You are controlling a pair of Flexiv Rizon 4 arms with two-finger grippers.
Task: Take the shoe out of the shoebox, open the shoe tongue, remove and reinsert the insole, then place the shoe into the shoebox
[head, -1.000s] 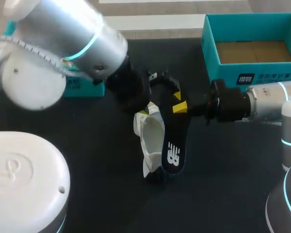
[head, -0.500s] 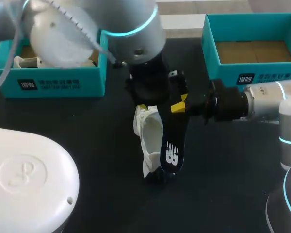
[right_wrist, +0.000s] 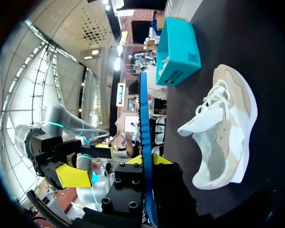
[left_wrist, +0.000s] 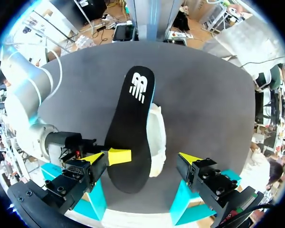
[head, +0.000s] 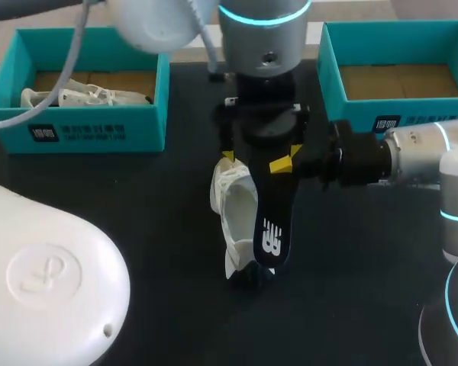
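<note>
A white shoe (head: 235, 213) stands upright in the middle of the black table. Against it leans a black insole (head: 272, 229) with a white logo, and my right gripper (head: 287, 165) is shut on the insole's far end. In the right wrist view the insole (right_wrist: 143, 123) runs edge-on between the fingers of that gripper (right_wrist: 147, 160), with the shoe (right_wrist: 223, 137) beside it. My left gripper (head: 256, 156) hangs open above both. In the left wrist view its fingers (left_wrist: 154, 156) straddle the insole (left_wrist: 133, 114) and the shoe (left_wrist: 157, 137) without touching them.
A teal shoebox (head: 84, 126) at the back left holds another white shoe (head: 84, 95). A second teal shoebox (head: 401, 114) at the back right has only its cardboard floor showing. My right arm (head: 420, 156) lies across the table's right side.
My left arm has turned its open gripper, which still sits over the shoe and insole. The right gripper, insole and shoe have stayed put.
</note>
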